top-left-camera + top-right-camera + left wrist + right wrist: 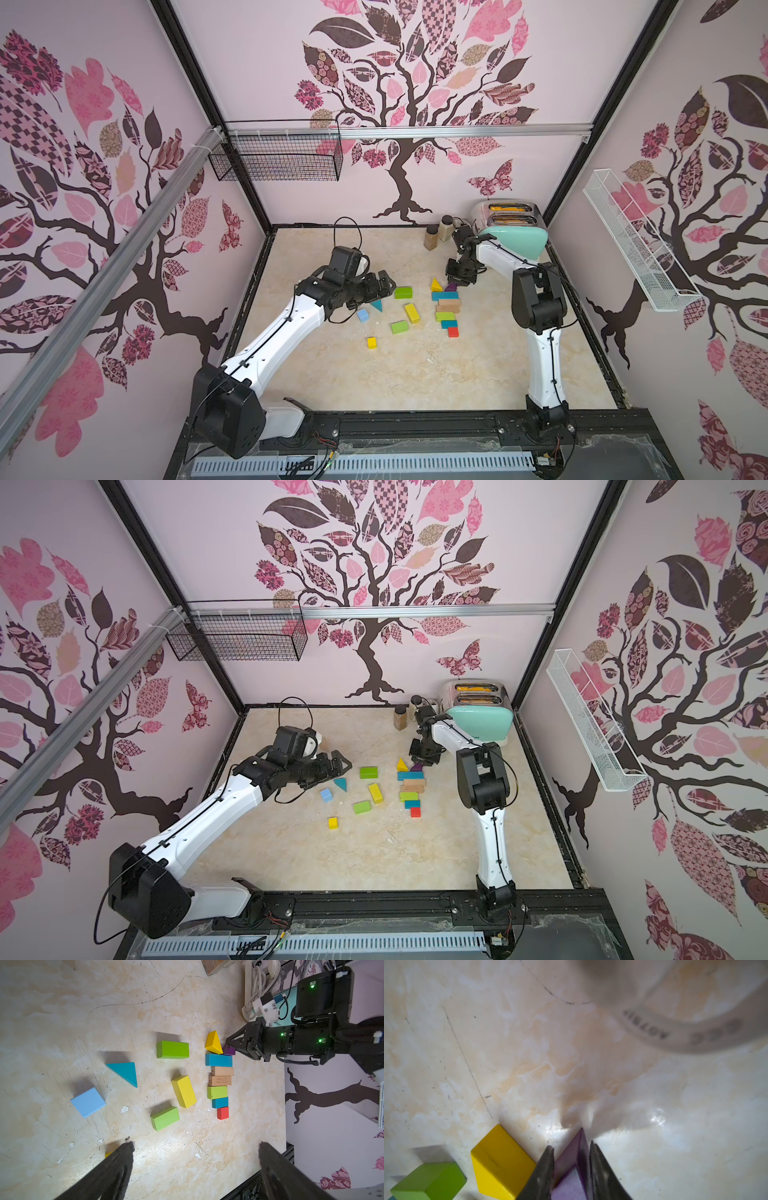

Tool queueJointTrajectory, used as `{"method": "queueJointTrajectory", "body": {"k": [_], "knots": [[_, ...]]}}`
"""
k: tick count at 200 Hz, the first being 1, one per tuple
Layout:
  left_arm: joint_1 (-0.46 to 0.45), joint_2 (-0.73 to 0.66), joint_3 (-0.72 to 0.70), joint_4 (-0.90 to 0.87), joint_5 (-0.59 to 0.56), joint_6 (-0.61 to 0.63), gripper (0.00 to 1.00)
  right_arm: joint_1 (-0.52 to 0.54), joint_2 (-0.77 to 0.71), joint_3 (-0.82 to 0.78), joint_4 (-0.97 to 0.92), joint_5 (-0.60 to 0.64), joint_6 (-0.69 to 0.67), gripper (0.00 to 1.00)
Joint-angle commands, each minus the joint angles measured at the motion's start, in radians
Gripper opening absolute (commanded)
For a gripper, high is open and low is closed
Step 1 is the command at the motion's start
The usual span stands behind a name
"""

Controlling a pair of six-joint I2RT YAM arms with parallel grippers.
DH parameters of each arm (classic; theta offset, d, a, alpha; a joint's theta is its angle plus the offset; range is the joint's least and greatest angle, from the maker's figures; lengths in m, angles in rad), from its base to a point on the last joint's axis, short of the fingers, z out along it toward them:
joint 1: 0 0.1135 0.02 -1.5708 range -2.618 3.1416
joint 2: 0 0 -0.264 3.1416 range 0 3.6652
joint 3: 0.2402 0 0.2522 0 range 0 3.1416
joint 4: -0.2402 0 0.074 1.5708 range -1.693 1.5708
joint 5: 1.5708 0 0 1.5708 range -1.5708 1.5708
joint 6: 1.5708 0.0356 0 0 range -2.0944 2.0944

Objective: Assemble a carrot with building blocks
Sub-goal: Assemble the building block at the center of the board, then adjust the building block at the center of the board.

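Right wrist view: the right gripper [570, 1145] has its jaws close on either side of the purple wedge [568, 1169], and I cannot tell whether they clamp it or stand just free. The wedge sits just right of the yellow wedge [436, 285] at the far end of the carrot column, which tapers from the teal bar [444, 295] to the red cube [453, 331] at the near tip and looks nearly finished, only its top seemingly left. The left gripper [386, 286], jaws wide apart and empty, hovers left of the loose green bar [403, 292] on the table [478, 374].
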Motion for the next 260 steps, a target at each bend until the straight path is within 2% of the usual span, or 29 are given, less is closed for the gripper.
{"method": "queueJointTrajectory", "body": {"k": [1,56,106,121,175,260], "knots": [[0.006,-0.009,-0.018,0.011,0.005,-0.003,0.98,0.006,-0.06,-0.02,-0.011,0.033,0.001,0.37],[0.004,-0.039,-0.025,0.005,-0.003,-0.003,0.98,-0.001,-0.183,-0.076,0.006,0.092,-0.012,0.51],[0.004,-0.071,-0.042,0.013,-0.004,-0.01,0.98,-0.008,-0.284,-0.268,0.017,0.122,-0.005,0.54],[0.005,-0.071,-0.044,0.015,0.005,-0.01,0.98,-0.014,-0.294,-0.32,0.03,0.131,0.0,0.52],[0.005,-0.084,-0.058,0.017,0.018,-0.013,0.98,-0.031,-0.275,-0.397,0.088,0.13,0.003,0.32],[0.004,-0.093,-0.065,0.014,0.007,-0.02,0.98,-0.026,-0.257,-0.412,0.106,0.052,0.0,0.28]]}}
